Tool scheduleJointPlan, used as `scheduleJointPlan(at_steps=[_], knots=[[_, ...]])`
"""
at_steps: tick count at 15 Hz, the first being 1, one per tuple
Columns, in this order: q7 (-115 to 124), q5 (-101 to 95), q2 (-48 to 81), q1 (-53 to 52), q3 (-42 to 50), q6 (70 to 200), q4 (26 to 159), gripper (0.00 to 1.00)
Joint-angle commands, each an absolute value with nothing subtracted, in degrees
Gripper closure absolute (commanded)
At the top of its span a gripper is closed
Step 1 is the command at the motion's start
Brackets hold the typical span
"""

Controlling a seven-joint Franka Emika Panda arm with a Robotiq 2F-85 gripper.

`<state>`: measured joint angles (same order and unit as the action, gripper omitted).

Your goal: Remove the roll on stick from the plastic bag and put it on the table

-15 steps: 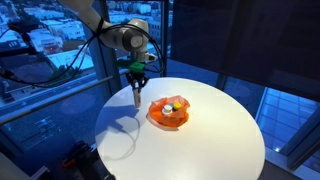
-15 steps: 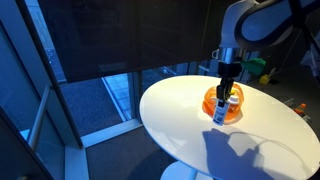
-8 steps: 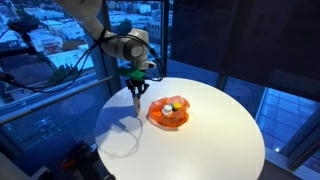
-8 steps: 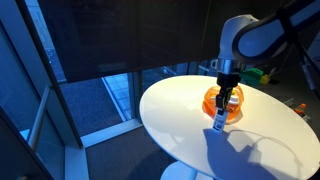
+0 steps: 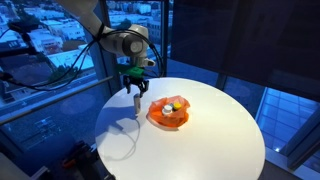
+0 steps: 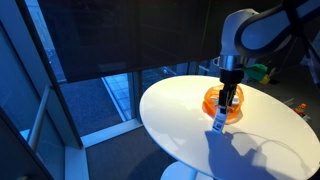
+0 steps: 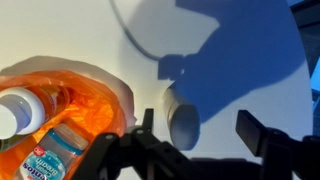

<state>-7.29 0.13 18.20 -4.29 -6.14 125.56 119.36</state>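
The roll on stick (image 7: 183,112) is a pale cylinder standing on the white table (image 5: 205,145), seen end-on in the wrist view. My gripper (image 7: 200,132) hangs right above it, open; the stick sits close to one finger (image 7: 148,128) and well apart from the other. In both exterior views the stick (image 5: 136,100) (image 6: 218,118) shows just under the gripper (image 5: 136,90) (image 6: 226,100). The orange plastic bag (image 5: 168,113) (image 6: 210,98) (image 7: 75,95) lies beside it, with a white-capped bottle (image 7: 12,108) and a blue-labelled item (image 7: 55,155) inside.
The round table's edge (image 6: 150,125) is near the stick on one side. Glass walls surround the table. A green part sits on the arm's wrist. The arm's shadow falls across the tabletop (image 7: 230,50).
The gripper came down with the stick beside the bag, then its jaws opened and let the stick go on the table.
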Motion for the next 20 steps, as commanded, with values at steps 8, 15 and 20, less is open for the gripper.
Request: scheduleJointPlan(at_steps=[8, 15, 20], knots=[[6.2, -7.3, 2.3, -4.3, -3.6, 106.2, 118.3, 0.0], [11.6, -5.6, -3.4, -1.9, -1.5, 107.2, 117.7, 0.0], [11.0, -6.2, -3.5, -1.3, -1.4, 107.2, 117.8, 0.0]])
